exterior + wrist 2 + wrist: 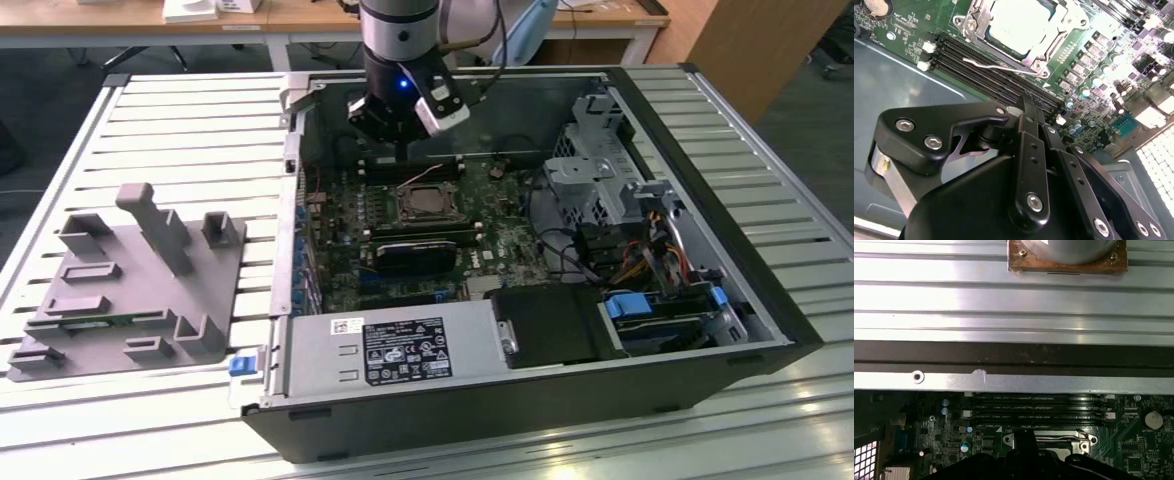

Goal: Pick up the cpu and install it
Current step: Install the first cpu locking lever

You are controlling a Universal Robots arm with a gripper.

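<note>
The cpu (1019,22), a flat square chip with a shiny silver top, lies inside the motherboard socket frame (1046,47) of the open computer case; in the exterior view the cpu (424,205) shows at the board's centre. My gripper (404,158) hangs above the board just behind the socket, over the memory slots (989,65). In the second wrist view my gripper (1028,100) has its black fingers pressed together with nothing between them. The socket's wire lever (999,65) sticks up and away from the frame. My gripper (1024,437) hides most of the socket in the first wrist view.
A grey plastic fixture (134,270) with upright posts stands on the slatted table at the exterior view's left. Inside the case sit a power supply (387,350), a drive cage (601,170) and cable bundles (641,250). The copper-brown plate of my arm's base mount rests on the table beyond the case wall.
</note>
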